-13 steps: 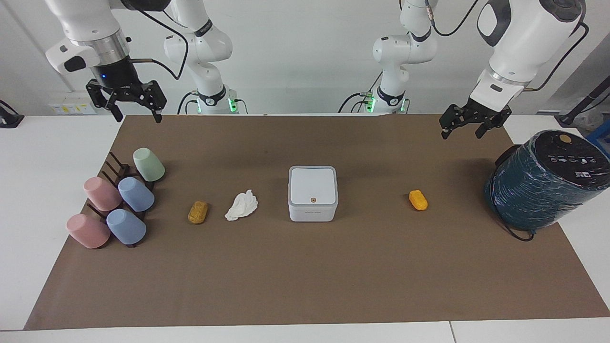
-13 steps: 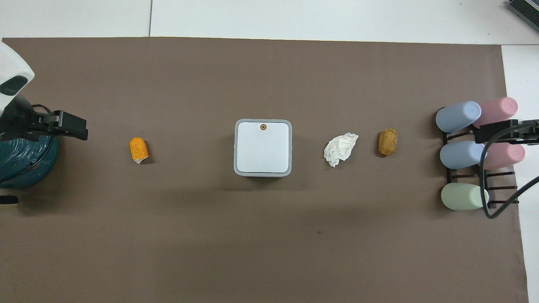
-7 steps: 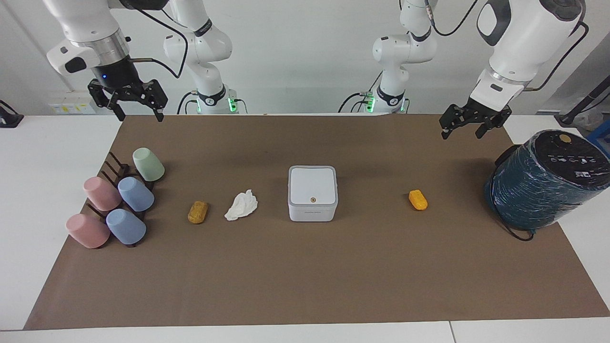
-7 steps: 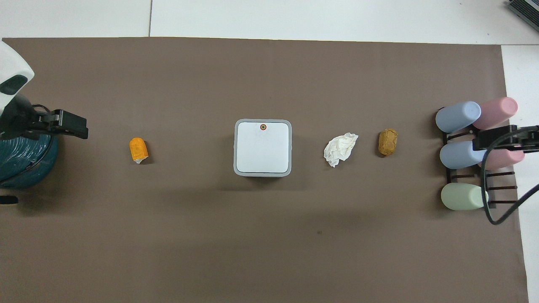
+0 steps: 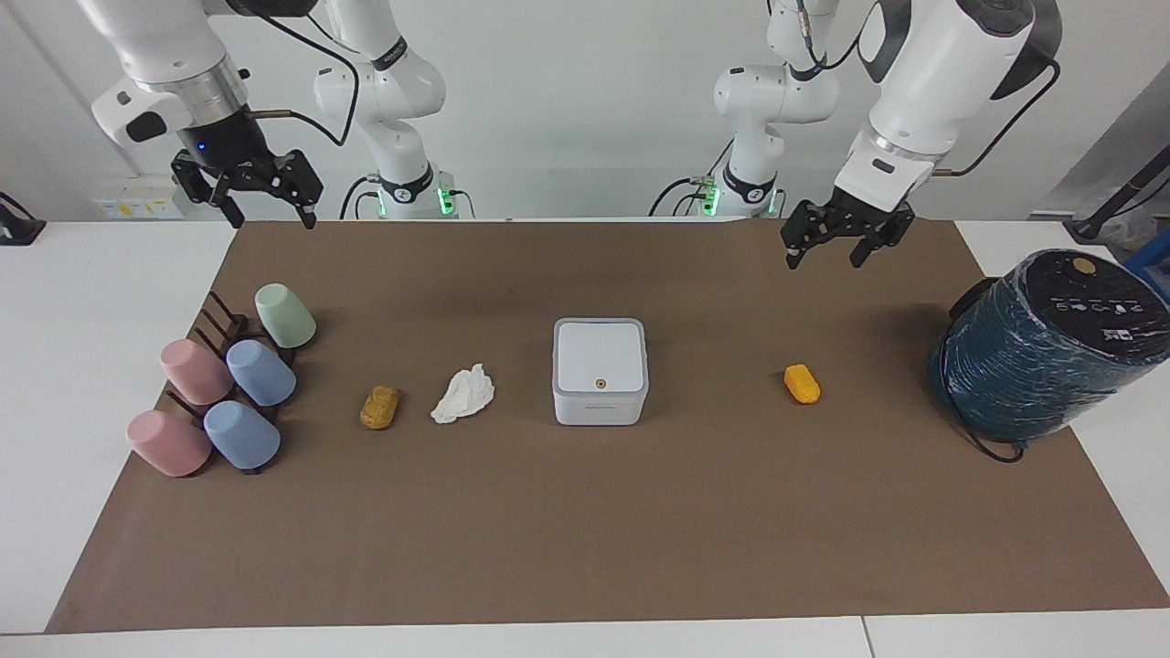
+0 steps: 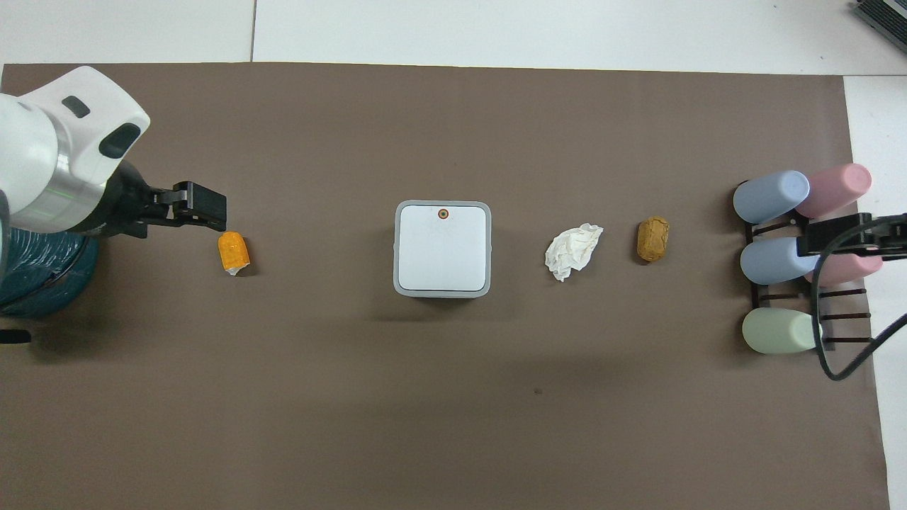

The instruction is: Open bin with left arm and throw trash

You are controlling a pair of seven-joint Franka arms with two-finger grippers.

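Observation:
The white bin (image 5: 600,370) stands mid-mat with its lid shut; in the overhead view (image 6: 443,248) the orange dot shows on the lid. A crumpled white tissue (image 5: 463,395) (image 6: 573,251) and a brownish-yellow lump (image 5: 379,407) (image 6: 652,239) lie beside it toward the right arm's end. A bright orange lump (image 5: 802,384) (image 6: 233,252) lies toward the left arm's end. My left gripper (image 5: 824,260) (image 6: 205,209) is open, empty and raised over the mat close by the orange lump. My right gripper (image 5: 272,217) (image 6: 836,237) is open, empty and raised over the cup rack.
A large dark teal wrapped cylinder (image 5: 1042,347) (image 6: 35,276) stands at the left arm's end of the brown mat (image 5: 585,548). A dark rack with several pastel cups (image 5: 228,384) (image 6: 779,258) stands at the right arm's end.
My left gripper has moved from over the teal cylinder toward the orange lump and the bin. My right gripper has barely shifted. The bin and trash have not moved.

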